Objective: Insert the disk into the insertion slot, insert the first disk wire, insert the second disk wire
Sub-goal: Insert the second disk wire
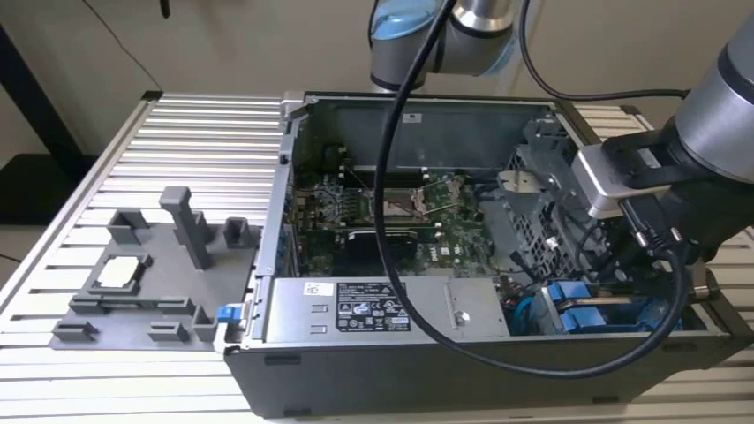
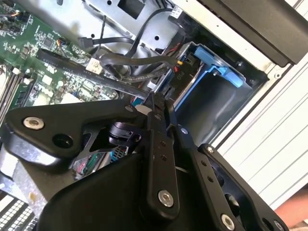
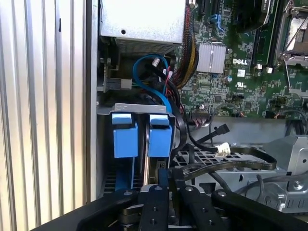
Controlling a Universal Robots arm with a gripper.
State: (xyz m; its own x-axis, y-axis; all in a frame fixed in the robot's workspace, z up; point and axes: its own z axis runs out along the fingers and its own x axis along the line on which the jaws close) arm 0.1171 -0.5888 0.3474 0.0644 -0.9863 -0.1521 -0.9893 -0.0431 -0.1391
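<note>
Standing by the slatted metal table, I see the black computer case lying open with the green motherboard exposed. The arm reaches down into the case's corner at about four o'clock in the exterior view, just beside the grey labelled power-supply box.

That corner holds the insertion slot, a dark grey metal bay. The disk sits in it on edge, so what shows is mostly the bright blue plastic end of its carrier, a squarish tab with a raised lip. I cannot make out its silver body or pale label from here. A second blue carrier end stands just beside it in the same bay, with a thin pale strip between the two.

The gripper hangs close over the bay, its black fingers drawn together at the tips. I cannot tell whether anything is pinched between them. Near the tips a black flat cable loops across the perforated grey cage, and a blue cable curls down behind the bay next to a bundle of coloured wires.

At about nine o'clock on the table, right beside the case, lies a grey fixture tray with upright posts.
</note>
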